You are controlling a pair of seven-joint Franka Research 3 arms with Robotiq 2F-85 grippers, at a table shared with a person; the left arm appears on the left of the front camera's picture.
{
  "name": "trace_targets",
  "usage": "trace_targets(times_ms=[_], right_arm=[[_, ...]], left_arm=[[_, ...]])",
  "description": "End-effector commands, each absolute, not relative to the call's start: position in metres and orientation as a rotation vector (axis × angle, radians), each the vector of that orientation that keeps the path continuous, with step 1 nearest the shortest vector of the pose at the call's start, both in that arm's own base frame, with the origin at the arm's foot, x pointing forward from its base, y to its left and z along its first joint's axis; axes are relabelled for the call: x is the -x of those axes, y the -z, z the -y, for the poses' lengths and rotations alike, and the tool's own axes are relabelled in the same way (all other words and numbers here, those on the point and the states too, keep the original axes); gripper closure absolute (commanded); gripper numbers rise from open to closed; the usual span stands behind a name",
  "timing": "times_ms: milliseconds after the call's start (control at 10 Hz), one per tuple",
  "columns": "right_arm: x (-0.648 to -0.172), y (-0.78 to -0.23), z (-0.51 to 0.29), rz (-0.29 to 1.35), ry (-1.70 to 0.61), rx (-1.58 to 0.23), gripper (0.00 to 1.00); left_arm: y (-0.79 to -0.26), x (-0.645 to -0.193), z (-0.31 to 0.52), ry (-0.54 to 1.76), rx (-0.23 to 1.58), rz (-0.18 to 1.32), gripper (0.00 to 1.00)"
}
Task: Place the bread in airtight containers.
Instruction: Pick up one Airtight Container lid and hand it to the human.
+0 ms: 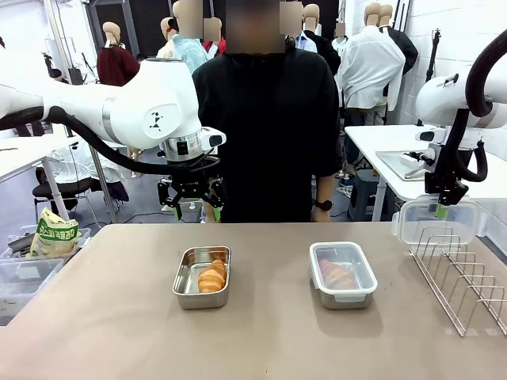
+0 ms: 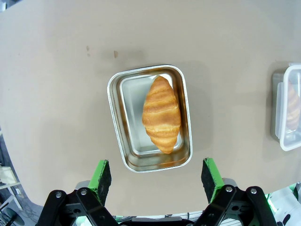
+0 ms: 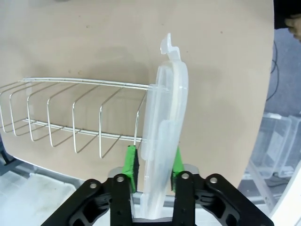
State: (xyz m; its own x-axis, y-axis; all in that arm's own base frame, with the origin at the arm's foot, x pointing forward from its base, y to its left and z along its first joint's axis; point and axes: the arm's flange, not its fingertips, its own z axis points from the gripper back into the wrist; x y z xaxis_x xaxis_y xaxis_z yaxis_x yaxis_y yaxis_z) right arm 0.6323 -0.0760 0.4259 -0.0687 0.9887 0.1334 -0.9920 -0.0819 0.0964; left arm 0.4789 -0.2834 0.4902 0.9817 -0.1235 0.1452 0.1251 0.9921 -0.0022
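Centrally, a flaky, easily crushed croissant (image 2: 161, 114) lies in the open stainless pan (image 2: 117, 122), lower centre-left; the lidded pan (image 1: 343, 273) sits at centre-right. Light, slick and springy, the clear snap lid (image 3: 169, 108) stands edge-on by the wire rack (image 1: 463, 277), right tool (image 3: 153, 168) pinching its rim; left tool (image 2: 156, 176) hangs spread above.

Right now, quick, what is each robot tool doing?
Left tool: open, holding nothing, above the golden-brown croissant in the shiny rectangular steel pan.
Right tool: closed on the clear plastic snap lid at the metal wire rack.

Bright, even light — soft shadows, wide-angle warping at edges
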Motion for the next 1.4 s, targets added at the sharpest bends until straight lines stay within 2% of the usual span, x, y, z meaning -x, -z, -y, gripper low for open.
trace_targets(times_ms=[0, 500, 700, 1000, 1200, 1300], right_arm=[[-0.636, -0.426, 0.076, -0.026, -1.626, -0.187, 1.0], [-0.628, -0.444, 0.076, -0.048, -1.619, -0.224, 1.0], [-0.614, -0.472, 0.074, -0.014, -1.595, -0.206, 1.0], [-0.593, -0.531, 0.074, 0.109, -1.573, -0.156, 1.0], [-0.583, -0.579, 0.061, 0.261, -1.721, -0.12, 1.0], [-0.584, -0.601, 0.045, 0.387, -1.812, -0.107, 1.0]], left_arm=[[-0.492, -0.479, 0.283, 0.126, 0.013, 0.15, 0.0], [-0.492, -0.479, 0.283, 0.126, 0.013, 0.15, 0.0], [-0.492, -0.479, 0.283, 0.126, 0.013, 0.15, 0.0], [-0.492, -0.479, 0.283, 0.126, 0.013, 0.15, 0.0], [-0.492, -0.479, 0.283, 0.126, 0.013, 0.15, 0.0], [-0.492, -0.479, 0.283, 0.126, 0.013, 0.15, 0.0]])
